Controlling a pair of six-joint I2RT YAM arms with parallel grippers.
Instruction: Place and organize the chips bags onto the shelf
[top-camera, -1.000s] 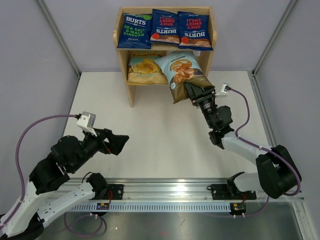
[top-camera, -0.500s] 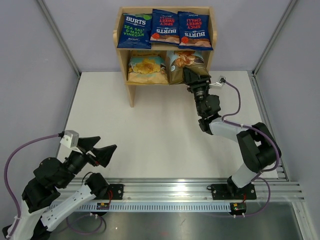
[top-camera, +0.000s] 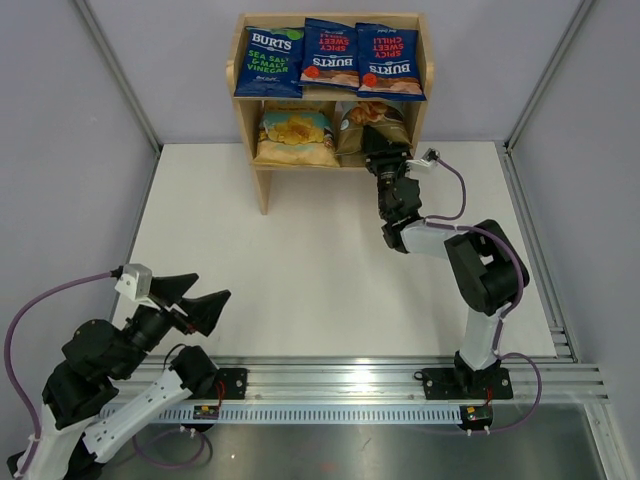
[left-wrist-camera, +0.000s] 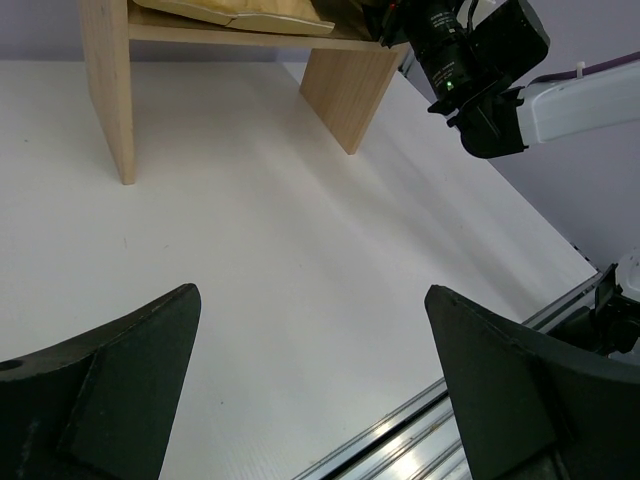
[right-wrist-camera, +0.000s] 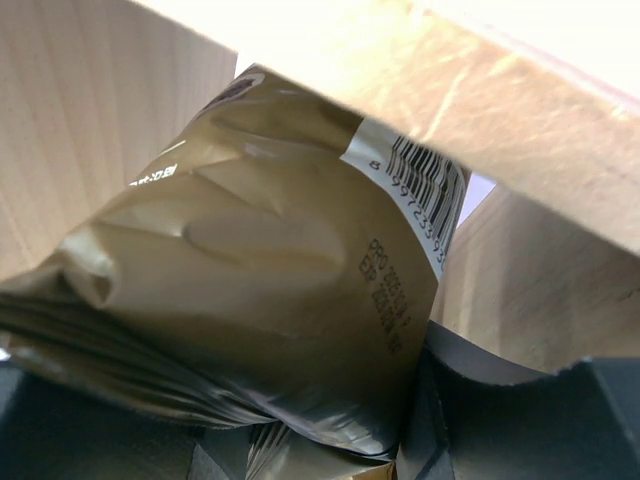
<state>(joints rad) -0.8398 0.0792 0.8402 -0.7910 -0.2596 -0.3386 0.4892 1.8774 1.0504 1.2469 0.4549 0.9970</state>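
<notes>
Shelf (top-camera: 260, 188) sits top centre of the overhead view, with three Burts bags (top-camera: 330, 58) on its top tier. The brown chips bag (top-camera: 378, 125) is in the lower tier's right half, beside the tan-yellow bag (top-camera: 293, 135). It looks light, crinkly and squashy, so I'd pinch a sealed edge. Right gripper (top-camera: 384, 152) is clamped on its near edge; left gripper (top-camera: 212, 290), lower left, gapes empty.

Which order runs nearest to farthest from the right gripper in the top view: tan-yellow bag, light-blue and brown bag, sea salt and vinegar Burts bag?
1. light-blue and brown bag: lower tier, right side, at the right gripper itself.
2. tan-yellow bag: lower tier, left side.
3. sea salt and vinegar Burts bag: upper tier, far left.
</notes>
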